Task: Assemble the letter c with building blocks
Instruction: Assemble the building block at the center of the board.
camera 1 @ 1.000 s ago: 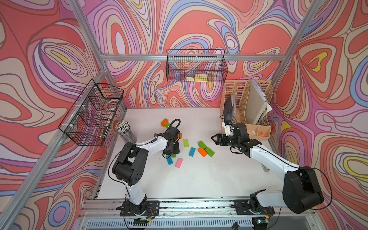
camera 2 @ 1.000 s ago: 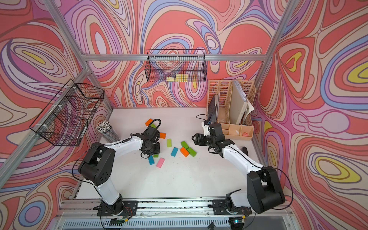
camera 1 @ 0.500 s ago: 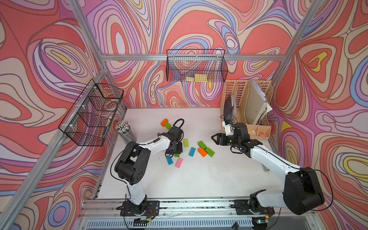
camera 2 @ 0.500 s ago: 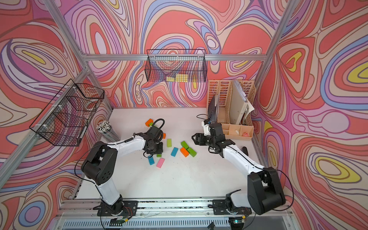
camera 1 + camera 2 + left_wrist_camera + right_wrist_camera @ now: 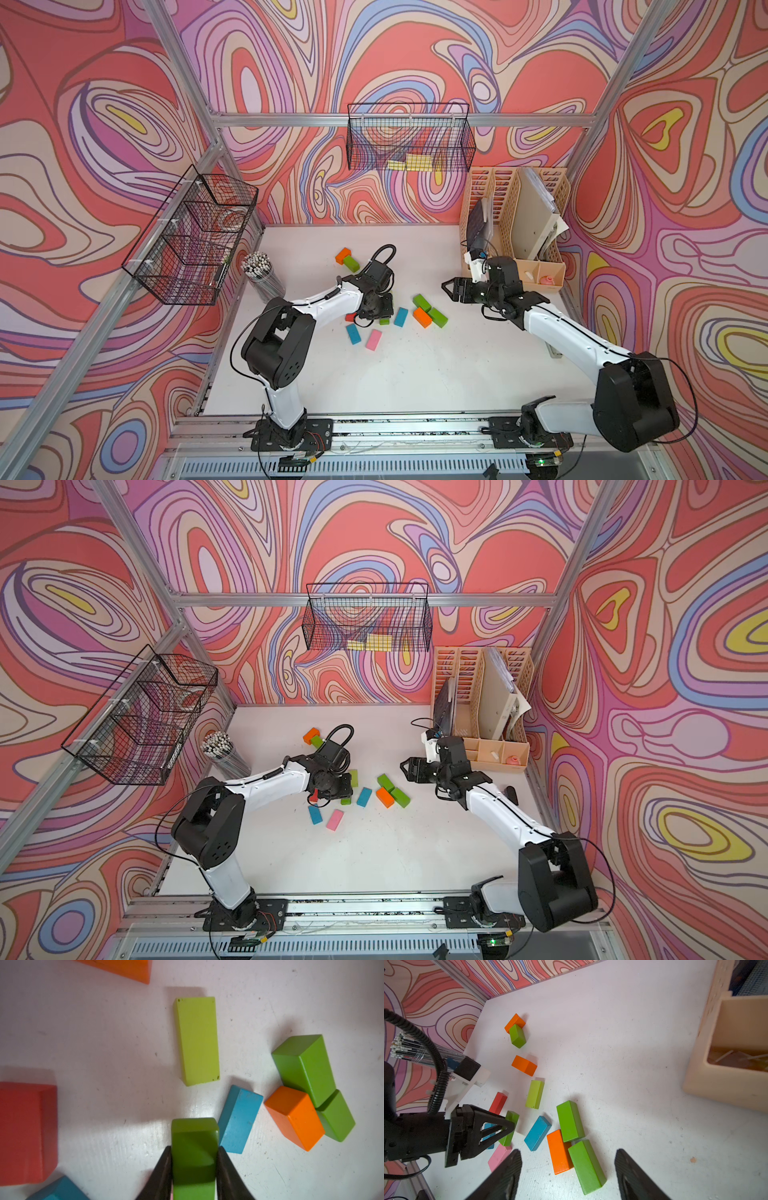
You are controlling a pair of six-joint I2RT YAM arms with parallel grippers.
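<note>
My left gripper (image 5: 194,1149) is shut on a dark green block (image 5: 195,1136), low over the table; in a top view the gripper (image 5: 380,311) covers most of that block (image 5: 384,321). Around it lie a lime block (image 5: 197,1041), a blue block (image 5: 239,1120), a red block (image 5: 22,1132) and a cluster of one orange block (image 5: 295,1115) and two green ones (image 5: 303,1068). A second blue block (image 5: 353,333) and a pink block (image 5: 373,339) lie nearer the front. My right gripper (image 5: 446,289) hangs open and empty, right of the cluster (image 5: 568,1152).
An orange block (image 5: 343,255) and a green block (image 5: 351,263) lie together towards the back. A cup of pencils (image 5: 262,274) stands at the left wall. A beige desk organiser (image 5: 519,232) fills the back right corner. Wire baskets (image 5: 409,143) hang on the walls.
The left gripper's jaws have closed onto the dark green block, and the left arm has shifted slightly. The right arm has not moved.
</note>
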